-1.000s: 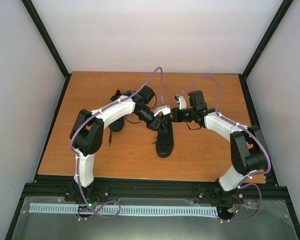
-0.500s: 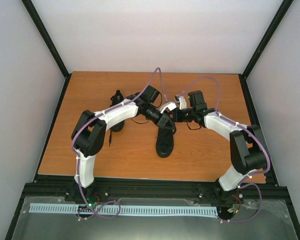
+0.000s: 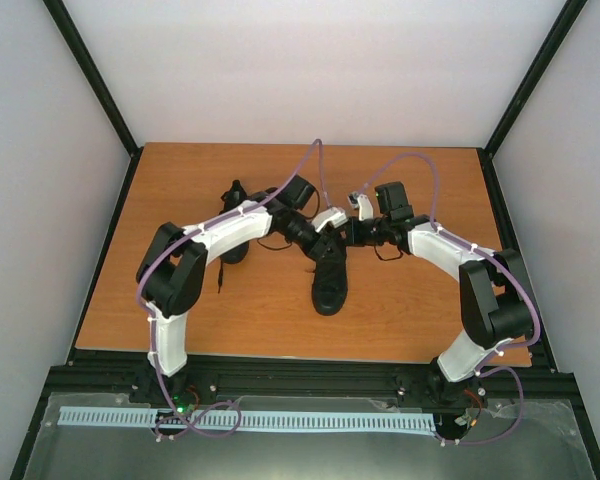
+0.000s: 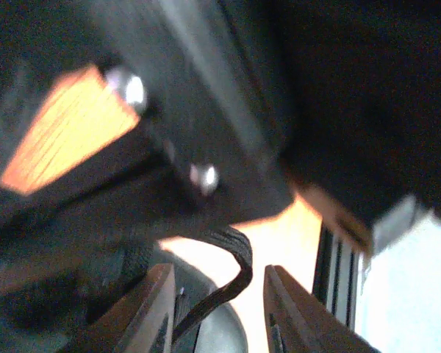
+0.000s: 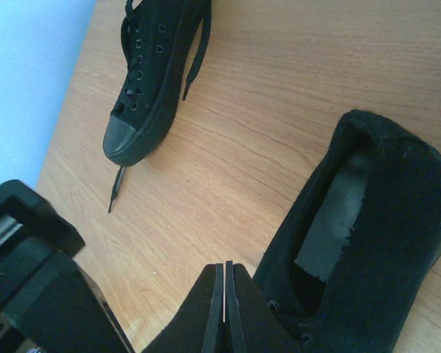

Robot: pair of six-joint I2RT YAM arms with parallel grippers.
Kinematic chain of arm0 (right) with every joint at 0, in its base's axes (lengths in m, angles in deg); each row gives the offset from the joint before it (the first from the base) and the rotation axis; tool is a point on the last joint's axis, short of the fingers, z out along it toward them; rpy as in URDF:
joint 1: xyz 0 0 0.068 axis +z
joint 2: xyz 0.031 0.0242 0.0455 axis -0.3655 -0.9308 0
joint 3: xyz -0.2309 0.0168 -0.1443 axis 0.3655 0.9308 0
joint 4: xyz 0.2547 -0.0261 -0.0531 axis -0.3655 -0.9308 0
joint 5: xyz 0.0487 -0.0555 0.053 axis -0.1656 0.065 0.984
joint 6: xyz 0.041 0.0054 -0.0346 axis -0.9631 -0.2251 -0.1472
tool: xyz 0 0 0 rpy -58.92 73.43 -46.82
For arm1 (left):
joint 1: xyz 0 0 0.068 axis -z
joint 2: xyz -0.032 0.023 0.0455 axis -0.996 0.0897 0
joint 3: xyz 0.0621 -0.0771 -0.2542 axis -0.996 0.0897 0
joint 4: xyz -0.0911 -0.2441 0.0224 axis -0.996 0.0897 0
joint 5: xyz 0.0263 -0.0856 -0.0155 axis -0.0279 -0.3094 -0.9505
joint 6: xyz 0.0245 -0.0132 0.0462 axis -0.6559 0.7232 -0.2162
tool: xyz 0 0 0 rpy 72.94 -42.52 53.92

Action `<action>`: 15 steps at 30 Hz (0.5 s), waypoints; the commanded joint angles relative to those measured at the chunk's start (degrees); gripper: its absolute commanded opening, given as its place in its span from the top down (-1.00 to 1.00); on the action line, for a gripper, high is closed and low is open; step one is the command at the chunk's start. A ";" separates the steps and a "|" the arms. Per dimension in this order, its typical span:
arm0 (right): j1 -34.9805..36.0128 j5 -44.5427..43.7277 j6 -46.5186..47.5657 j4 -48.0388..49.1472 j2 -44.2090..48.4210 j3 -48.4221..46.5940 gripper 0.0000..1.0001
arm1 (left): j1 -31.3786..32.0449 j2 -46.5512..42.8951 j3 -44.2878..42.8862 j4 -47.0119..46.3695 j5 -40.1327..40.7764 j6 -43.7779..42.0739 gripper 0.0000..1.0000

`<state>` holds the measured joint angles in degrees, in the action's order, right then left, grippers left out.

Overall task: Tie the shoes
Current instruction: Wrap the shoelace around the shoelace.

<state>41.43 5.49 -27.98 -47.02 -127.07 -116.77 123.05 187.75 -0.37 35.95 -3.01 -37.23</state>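
Right wrist: fingers (image 5: 214,309) flush together beside a shoe (image 5: 397,220) (black, upright)

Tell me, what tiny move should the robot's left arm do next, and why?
Probably close the left fingers on the black lace. They stand apart, and the lace curves up through the gap between them, not pinched yet. The right fingers are shut beside the nearer shoe, holding nothing visible.
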 commanded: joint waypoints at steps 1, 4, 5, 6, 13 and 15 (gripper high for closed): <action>0.36 0.96 0.81 0.56 -0.27 -1.32 0.94 | 0.56 -6.03 2.30 7.09 7.79 -11.90 0.18; 0.40 1.49 0.81 0.78 -0.54 -1.41 0.94 | 0.55 -8.66 0.90 12.58 9.16 -18.24 0.04; 0.45 1.67 0.77 0.83 -0.62 -1.40 0.94 | 0.56 -9.25 0.30 14.45 9.46 -20.52 0.00; 0.48 1.79 0.91 0.86 -0.64 -1.39 0.94 | 0.54 -9.74 -0.14 16.34 9.73 -22.96 -0.03; 0.56 2.34 1.47 0.67 -0.81 -1.61 0.94 | 0.56 -10.75 0.59 24.00 12.23 -31.93 -0.06; 0.61 2.31 1.53 0.73 -0.85 -1.61 0.94 | 0.48 -11.40 0.58 25.70 12.06 -33.19 -0.06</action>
<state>41.47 7.00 -27.54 -47.08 -127.16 -116.81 123.22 178.00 1.07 55.39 7.79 -63.66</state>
